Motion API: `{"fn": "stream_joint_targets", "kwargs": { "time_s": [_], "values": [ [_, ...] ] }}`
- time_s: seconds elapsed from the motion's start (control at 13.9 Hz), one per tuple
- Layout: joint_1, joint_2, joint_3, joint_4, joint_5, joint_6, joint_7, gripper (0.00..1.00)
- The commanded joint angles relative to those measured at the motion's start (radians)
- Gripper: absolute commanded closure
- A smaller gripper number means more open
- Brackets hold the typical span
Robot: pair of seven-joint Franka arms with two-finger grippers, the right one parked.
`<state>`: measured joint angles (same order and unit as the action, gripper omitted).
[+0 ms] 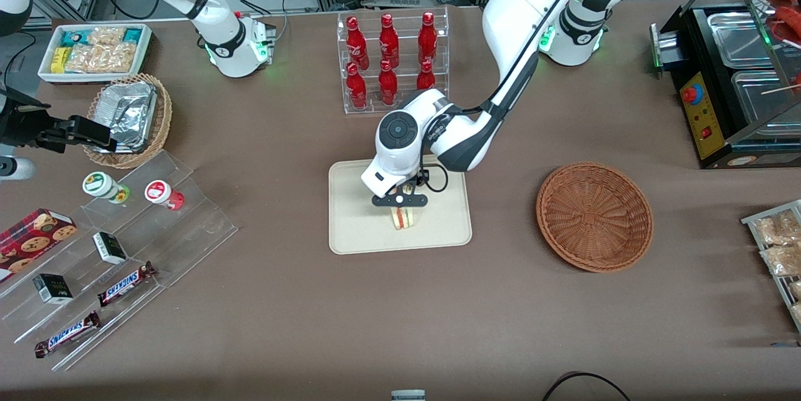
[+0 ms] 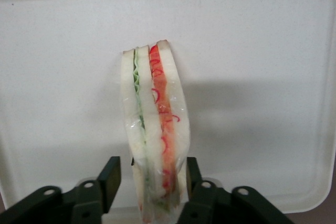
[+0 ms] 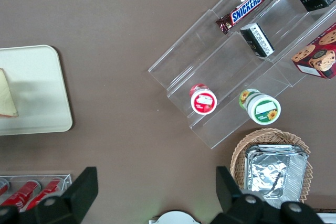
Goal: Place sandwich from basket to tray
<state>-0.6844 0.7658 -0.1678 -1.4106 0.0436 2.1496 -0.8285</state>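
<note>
The sandwich (image 1: 403,218), a clear-wrapped white bread wedge with red and green filling, stands on edge on the cream tray (image 1: 350,235) near its middle. My left gripper (image 1: 400,204) is right above it. In the left wrist view the sandwich (image 2: 155,119) rests on the tray (image 2: 262,51) between the gripper's (image 2: 151,176) black fingers. The jaws are open, with a gap on the green-filling side. The reddish-brown woven basket (image 1: 594,216) is empty, beside the tray toward the working arm's end. The right wrist view shows the tray's corner (image 3: 37,114) and the sandwich's edge (image 3: 6,98).
A clear rack of red bottles (image 1: 391,60) stands farther from the front camera than the tray. Toward the parked arm's end are a tan basket with foil (image 1: 128,116), a white bin of snacks (image 1: 94,50) and a clear stepped shelf (image 1: 125,251). A black food warmer (image 1: 732,76) stands at the working arm's end.
</note>
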Motion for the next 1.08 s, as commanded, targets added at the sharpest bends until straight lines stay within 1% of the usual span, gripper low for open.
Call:
{"fn": "stream_joint_targets", "kwargs": {
  "time_s": [0.0, 0.22, 0.36, 0.58, 0.65, 0.72, 0.86, 1.01],
  "values": [
    [-0.003, -0.020, 0.010, 0.027, -0.011, -0.036, 0.000, 0.00],
    [0.009, -0.103, 0.019, 0.028, -0.011, -0.121, -0.014, 0.00],
    [0.066, -0.175, 0.017, 0.024, -0.011, -0.178, -0.050, 0.00],
    [0.160, -0.298, 0.017, 0.018, -0.010, -0.328, -0.038, 0.00],
    [0.178, -0.328, 0.017, 0.015, 0.001, -0.365, -0.037, 0.00],
    [0.209, -0.358, 0.017, 0.001, 0.001, -0.376, -0.023, 0.00],
    [0.276, -0.420, 0.017, -0.036, 0.002, -0.413, 0.075, 0.00],
    [0.342, -0.457, 0.017, -0.044, 0.005, -0.465, 0.147, 0.00]
  ]
}}
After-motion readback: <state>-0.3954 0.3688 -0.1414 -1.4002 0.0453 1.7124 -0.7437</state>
